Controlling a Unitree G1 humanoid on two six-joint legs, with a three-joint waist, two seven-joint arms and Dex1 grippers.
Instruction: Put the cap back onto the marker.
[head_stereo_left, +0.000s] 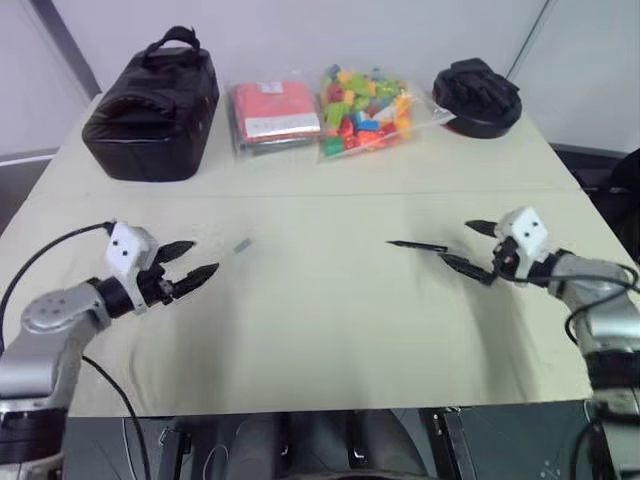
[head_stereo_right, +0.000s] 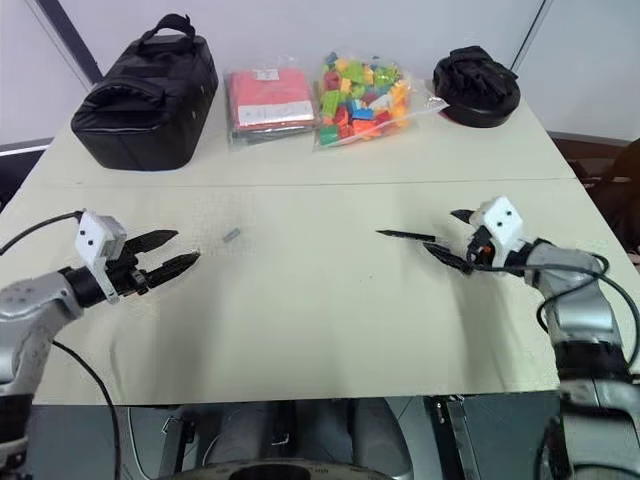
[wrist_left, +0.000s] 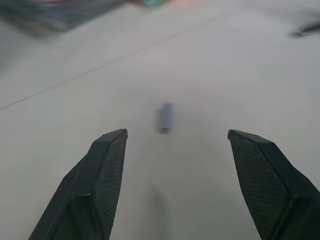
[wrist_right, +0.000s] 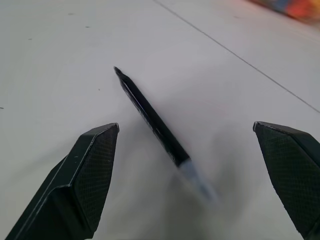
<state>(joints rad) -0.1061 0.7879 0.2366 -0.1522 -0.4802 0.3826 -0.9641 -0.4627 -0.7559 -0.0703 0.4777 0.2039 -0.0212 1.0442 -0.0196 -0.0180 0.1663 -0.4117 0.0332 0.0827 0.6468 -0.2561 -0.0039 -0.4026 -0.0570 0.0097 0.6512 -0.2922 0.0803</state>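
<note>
The cap (head_stereo_left: 241, 246), a tiny pale grey-blue tube, lies on the pale table left of centre. My left gripper (head_stereo_left: 200, 258) hovers open just short of it, pointing at it; the wrist view has the cap (wrist_left: 165, 116) ahead, between the spread fingers (wrist_left: 107, 170). The marker (head_stereo_left: 415, 245), slim and black with a pointed tip, lies flat right of centre. Open as well, my right gripper (head_stereo_left: 455, 242) is at the marker's rear end. In the right wrist view the marker (wrist_right: 150, 117) runs between the fingers (wrist_right: 92, 165), its pale end nearest the gripper, untouched.
Along the table's far side stand a black bag (head_stereo_left: 155, 105), a red packet in clear wrap (head_stereo_left: 272, 112), a clear bag of coloured blocks (head_stereo_left: 365, 108) and a black round object (head_stereo_left: 478, 95). A seam (head_stereo_left: 320, 193) crosses the table.
</note>
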